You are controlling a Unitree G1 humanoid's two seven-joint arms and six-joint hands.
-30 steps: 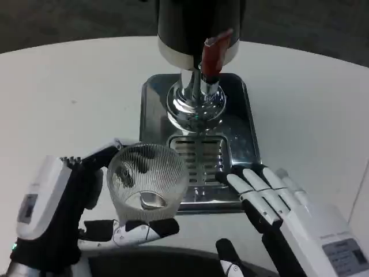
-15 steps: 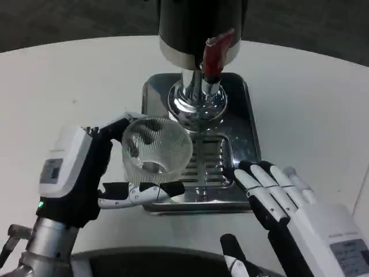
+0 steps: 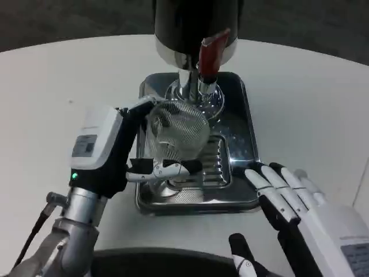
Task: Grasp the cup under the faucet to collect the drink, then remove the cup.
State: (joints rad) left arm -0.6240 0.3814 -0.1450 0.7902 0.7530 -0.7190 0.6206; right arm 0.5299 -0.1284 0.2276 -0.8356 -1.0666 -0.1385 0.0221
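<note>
**Cup held over the tray, not yet under the spout**

I see the left hand (image 3: 118,153) wrapped around the cup (image 3: 176,134): thumb across the near side low down, other fingers curled round the far rim. The cup is clear, ribbed and looks empty. It hangs above the drip tray (image 3: 239,190), over the left part of the grate (image 3: 214,164), tipped a little with its mouth towards the dispenser (image 3: 196,29). The red tap (image 3: 209,53) sits up and to the right of the rim, so I judge the mouth is not squarely beneath it.

The right hand (image 3: 288,199) hovers well above the table just beside the tray's near right corner, fingers straight and close together, holding nothing.

Risks from here, as I read them:
- Tilt. If the cup stays tipped when the drink runs, liquid may slop over the low side onto the tray.
- Offset. With the rim left of the tap, the stream may hit the rim or miss.
- Collision. The far rim is near the chrome base (image 3: 193,95); pushing further in may knock the cup in the hand.
- Grip. Ribbed clear plastic looks slippery and may flex; squeezing hard could buckle it, and added weight could let it slide.
- Right fingertips hover higher than the tray edge; if lowered, a nudge may shift the tray.
</note>
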